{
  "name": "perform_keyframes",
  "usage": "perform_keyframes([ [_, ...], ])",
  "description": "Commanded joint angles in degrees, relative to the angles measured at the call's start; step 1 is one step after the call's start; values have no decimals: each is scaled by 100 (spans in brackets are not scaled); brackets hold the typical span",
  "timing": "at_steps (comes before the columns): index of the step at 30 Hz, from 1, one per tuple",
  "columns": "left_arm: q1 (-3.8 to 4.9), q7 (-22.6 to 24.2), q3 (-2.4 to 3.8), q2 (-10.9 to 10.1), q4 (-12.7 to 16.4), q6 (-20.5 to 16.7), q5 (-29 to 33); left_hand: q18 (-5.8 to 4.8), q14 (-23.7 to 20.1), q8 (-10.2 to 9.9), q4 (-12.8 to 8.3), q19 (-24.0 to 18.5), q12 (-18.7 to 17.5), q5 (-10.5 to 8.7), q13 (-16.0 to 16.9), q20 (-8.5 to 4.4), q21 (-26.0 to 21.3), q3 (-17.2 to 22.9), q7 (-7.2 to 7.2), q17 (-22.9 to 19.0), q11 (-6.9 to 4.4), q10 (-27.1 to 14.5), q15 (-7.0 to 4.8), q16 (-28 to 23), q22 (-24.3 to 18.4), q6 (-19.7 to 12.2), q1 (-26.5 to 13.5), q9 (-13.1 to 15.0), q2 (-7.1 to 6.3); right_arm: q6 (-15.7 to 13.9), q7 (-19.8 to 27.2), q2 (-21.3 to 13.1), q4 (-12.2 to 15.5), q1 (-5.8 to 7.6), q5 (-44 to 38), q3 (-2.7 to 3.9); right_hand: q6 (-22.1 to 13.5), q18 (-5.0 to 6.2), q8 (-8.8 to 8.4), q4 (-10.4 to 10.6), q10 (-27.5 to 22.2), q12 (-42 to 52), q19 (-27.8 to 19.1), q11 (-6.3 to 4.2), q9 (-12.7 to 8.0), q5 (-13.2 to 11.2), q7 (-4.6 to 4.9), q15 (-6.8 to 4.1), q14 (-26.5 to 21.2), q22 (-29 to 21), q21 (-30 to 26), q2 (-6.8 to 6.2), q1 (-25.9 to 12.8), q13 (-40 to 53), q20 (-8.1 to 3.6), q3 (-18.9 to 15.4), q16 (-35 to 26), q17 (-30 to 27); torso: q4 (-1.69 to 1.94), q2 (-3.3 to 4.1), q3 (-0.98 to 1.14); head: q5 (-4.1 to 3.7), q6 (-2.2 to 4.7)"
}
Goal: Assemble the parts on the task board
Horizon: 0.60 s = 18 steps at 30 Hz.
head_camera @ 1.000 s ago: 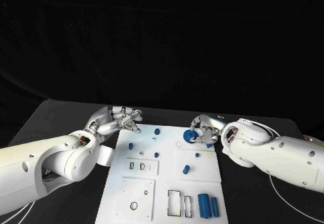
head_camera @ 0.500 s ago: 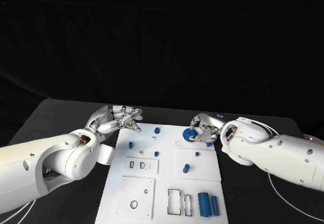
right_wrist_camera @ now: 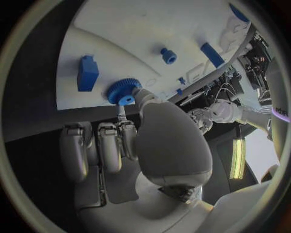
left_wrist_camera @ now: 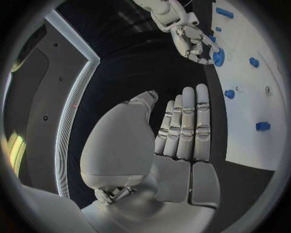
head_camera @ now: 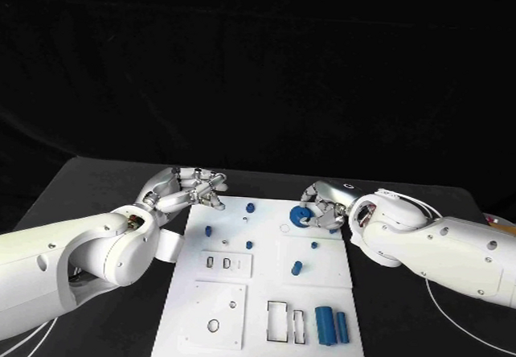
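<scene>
Head view: board (head_camera: pixel 234 306) mid-table, blue bars (head_camera: pixel 331 326) near its front right corner, small pegs (head_camera: pixel 249 245) mid-board. Right hand (head_camera: pixel 322 210) pinches gear (head_camera: pixel 300 218) over far right edge. Left hand (head_camera: pixel 196 189) at far left corner. Left wrist view: fingers (left_wrist_camera: pixel 185 124) straight, together, holding nothing. Right wrist view: thumb and finger clamp gear (right_wrist_camera: pixel 123 91), block (right_wrist_camera: pixel 88 73) just beside.

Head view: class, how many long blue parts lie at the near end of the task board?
2. A thicker part and a thinner part lie side by side near the right edge of the task board. Nothing covers that end, so none seems hidden.
</scene>
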Motion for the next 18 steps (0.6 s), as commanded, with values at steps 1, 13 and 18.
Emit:
perform_keyframes([
  [1, 6, 27, 4, 15, 3, 104, 18, 53, -27, -17, -14, -49, -10, -25, 9, -11, 20, 35, -7, 4, 7, -37, 2, 28, 5, -52, -52, 10, -6, -537, -163, -24, 123, -16, -370, -8, 153, -121, 0, -13, 51, 53, 340, -1, 4, 84, -66, -64, 537, 1196, 42, 68, 18, 742, -42, 98, 35, 1198, 4, -2, -2, -7, 15],
  [13, 6, 25, 4, 32, -7, 106, 18, 53, -27, -17, -14, -49, -10, -25, 9, -11, 20, 35, -7, 4, 7, -37, 2, 28, 5, -52, -52, 10, -6, -973, -461, 53, 693, 34, -1015, -5, 229, -141, -12, -15, 95, 92, 393, -16, -9, 114, -82, -77, 542, 1263, 95, 15, -6, 792, -55, 170, 42, 1223, 0, 2, -3, -9, 59],
  [18, 6, 26, 4, 37, -5, 107, 18, 53, -27, -17, -14, -49, -10, -25, 9, -11, 20, 35, -7, 4, 7, -37, 2, 28, 5, -52, -52, 10, -6, -970, -563, 250, 801, 37, -1193, -9, 234, -141, -19, -9, 95, 91, 392, -16, -13, 101, -82, -78, 543, 1262, 95, 1, -21, 790, -57, 179, 43, 1225, 4, 3, -7, 2, 54],
])
